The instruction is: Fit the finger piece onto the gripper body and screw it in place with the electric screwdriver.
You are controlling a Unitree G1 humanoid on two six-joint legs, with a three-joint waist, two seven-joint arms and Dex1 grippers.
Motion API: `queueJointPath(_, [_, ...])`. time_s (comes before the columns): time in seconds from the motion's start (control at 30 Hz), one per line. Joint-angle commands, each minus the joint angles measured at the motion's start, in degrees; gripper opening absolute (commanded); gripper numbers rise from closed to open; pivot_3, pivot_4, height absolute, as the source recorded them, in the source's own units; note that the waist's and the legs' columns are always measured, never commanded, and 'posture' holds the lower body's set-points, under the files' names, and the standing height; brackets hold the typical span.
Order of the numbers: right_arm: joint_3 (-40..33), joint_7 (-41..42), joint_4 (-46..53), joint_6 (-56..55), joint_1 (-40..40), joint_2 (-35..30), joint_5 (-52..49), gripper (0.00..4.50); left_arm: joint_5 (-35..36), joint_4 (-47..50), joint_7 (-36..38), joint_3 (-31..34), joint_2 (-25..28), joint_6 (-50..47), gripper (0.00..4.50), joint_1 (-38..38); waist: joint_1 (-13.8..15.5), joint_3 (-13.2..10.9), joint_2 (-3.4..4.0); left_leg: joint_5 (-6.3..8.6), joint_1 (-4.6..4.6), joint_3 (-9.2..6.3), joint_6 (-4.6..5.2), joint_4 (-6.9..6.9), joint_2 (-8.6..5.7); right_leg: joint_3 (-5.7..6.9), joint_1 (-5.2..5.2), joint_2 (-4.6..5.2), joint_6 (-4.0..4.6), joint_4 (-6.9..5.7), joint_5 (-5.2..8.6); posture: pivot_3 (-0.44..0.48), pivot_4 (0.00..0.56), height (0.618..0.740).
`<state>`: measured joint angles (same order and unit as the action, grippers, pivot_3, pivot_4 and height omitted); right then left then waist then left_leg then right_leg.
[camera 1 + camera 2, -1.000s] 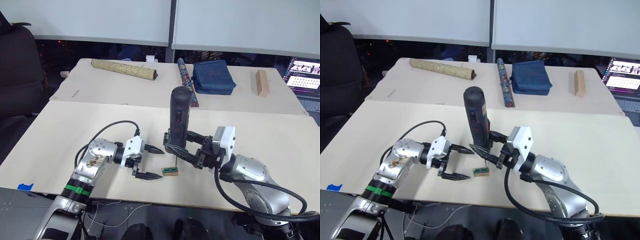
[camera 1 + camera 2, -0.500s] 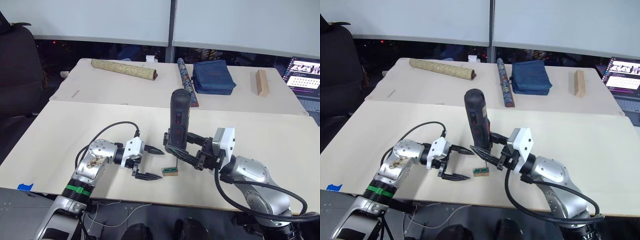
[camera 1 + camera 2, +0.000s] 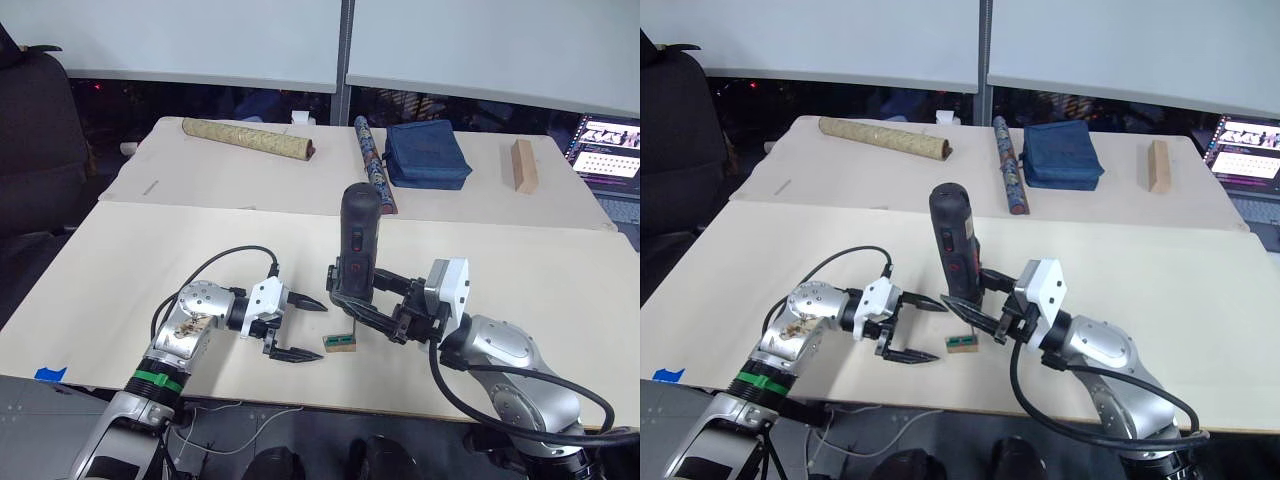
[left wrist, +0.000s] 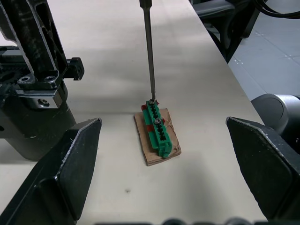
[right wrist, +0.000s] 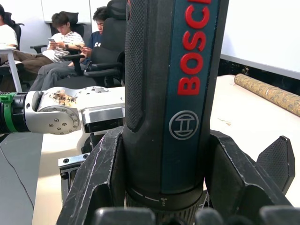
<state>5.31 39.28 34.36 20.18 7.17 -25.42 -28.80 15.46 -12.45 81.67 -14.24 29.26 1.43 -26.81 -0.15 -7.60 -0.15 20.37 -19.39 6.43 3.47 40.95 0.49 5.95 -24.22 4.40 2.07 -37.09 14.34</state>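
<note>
The right tool [image 3: 372, 308] grips the electric screwdriver [image 3: 358, 245] upright, its bit resting on a screw of a small green block [image 4: 157, 129] on the table [image 3: 150, 260]. The left tool [image 3: 300, 328] hangs wide open beside the block. Driving appears underway; next calls for steady downward pressure.

Dark grey electric screwdriver [image 5: 173, 103] with red lettering; green block [image 4: 157, 127] on brown card

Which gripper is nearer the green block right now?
Left. The left gripper sits open just beside the green block, its fingers pointing at it. The right gripper is raised behind it, shut on the screwdriver, whose bit touches the block.
</note>
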Motion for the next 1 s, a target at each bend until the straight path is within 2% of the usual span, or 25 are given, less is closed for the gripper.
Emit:
queueJointPath(0.03, [-0.73, 0.24, 2.81, -2.01, 0.96, 0.43, -0.93, 1.94, -0.12, 0.17, 0.09, 0.18, -0.04, 1.23, 4.50, 0.15, 0.00, 0.00, 0.00, 0.00, 0.00, 0.00, 0.00, 0.00, 0.00, 0.00, 0.00, 0.00, 0.00, 0.00, 0.00, 0.000, 0.150, 0.740])
queueJointPath(1.0, [-0.15, 2.06, 0.29, -4.56, 1.05, 1.09, 0.71, 1.94, 0.15, 2.46, -0.65, 0.25, 0.17, -0.50, 4.50, 0.12, 0.00, 0.00, 0.00, 0.00, 0.01, 0.00, 0.00, 0.00, 0.00, -0.01, 0.00, 0.00, 0.00, 0.00, 0.00, 0.000, 0.150, 0.740])
